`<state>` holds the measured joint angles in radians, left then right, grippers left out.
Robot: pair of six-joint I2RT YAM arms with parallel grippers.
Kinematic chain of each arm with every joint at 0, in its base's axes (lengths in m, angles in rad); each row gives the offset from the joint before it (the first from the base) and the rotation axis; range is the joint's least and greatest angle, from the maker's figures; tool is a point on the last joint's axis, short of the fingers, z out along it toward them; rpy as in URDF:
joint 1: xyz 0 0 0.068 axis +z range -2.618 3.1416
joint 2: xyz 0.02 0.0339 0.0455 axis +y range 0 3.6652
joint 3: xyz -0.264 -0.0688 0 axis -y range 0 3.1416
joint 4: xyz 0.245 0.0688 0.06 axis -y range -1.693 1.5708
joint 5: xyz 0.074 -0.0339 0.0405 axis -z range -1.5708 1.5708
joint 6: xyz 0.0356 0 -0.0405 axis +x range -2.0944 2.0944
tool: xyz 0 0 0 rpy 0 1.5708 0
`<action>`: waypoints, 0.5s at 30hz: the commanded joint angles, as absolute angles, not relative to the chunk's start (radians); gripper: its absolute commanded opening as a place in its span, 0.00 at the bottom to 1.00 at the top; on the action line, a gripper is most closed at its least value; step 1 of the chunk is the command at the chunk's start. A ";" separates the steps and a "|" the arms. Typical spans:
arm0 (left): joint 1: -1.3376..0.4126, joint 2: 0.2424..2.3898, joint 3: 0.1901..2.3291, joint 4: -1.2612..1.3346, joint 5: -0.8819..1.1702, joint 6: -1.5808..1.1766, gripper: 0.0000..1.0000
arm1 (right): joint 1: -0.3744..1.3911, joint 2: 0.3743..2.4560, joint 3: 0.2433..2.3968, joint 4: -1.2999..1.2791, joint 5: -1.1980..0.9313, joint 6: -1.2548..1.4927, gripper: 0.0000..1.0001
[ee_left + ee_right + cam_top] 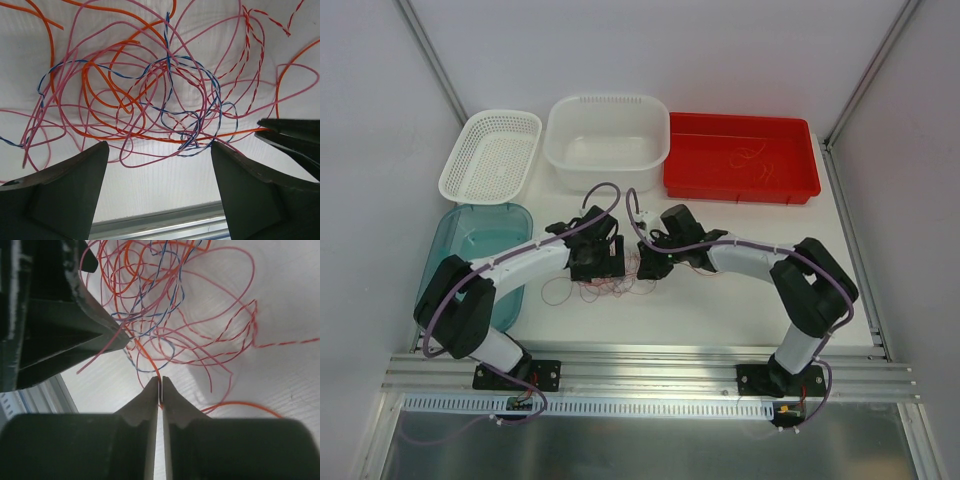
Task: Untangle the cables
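The cables [610, 285] lie in a loose tangle of orange, pink, blue-white and red-white strands on the white table between the two arms. In the left wrist view the tangle [165, 90] spreads just beyond my left gripper [159, 145], which stands open with nothing between its fingers. My right gripper [160, 382] is shut on a single orange cable [150, 360] at the tangle's edge. From above, the left gripper [595, 262] and right gripper [650, 265] hang close together over the pile. The right gripper's fingers [295, 135] show at the right edge of the left wrist view.
Along the back stand a white mesh basket [490, 155], a white tub [608, 140] and a red tray [790, 185] with a thin wire [752, 160] in it. A teal bin [475, 240] sits at the left. An aluminium rail [650, 365] runs along the near edge.
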<state>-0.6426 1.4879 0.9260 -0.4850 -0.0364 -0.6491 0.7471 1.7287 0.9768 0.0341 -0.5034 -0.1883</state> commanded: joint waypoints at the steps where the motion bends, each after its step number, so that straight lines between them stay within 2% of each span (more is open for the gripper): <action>1: -0.653 1.520 0.963 -0.474 -0.072 -0.666 0.84 | 0.753 1.661 0.963 0.060 -0.549 -0.190 0.07; 4: -0.653 1.560 0.965 -0.472 -0.087 -0.667 0.83 | 0.753 1.585 0.963 0.008 -0.549 -0.201 0.01; 15: -0.646 1.674 0.973 -0.472 -0.152 -0.673 0.82 | 0.747 1.171 1.058 -0.337 -0.395 -0.302 0.01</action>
<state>-0.6422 1.6428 0.9577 -0.4618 -0.0967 -0.6537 0.7513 1.3006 0.9760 -0.2211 -0.4522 -0.2489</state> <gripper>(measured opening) 0.818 0.018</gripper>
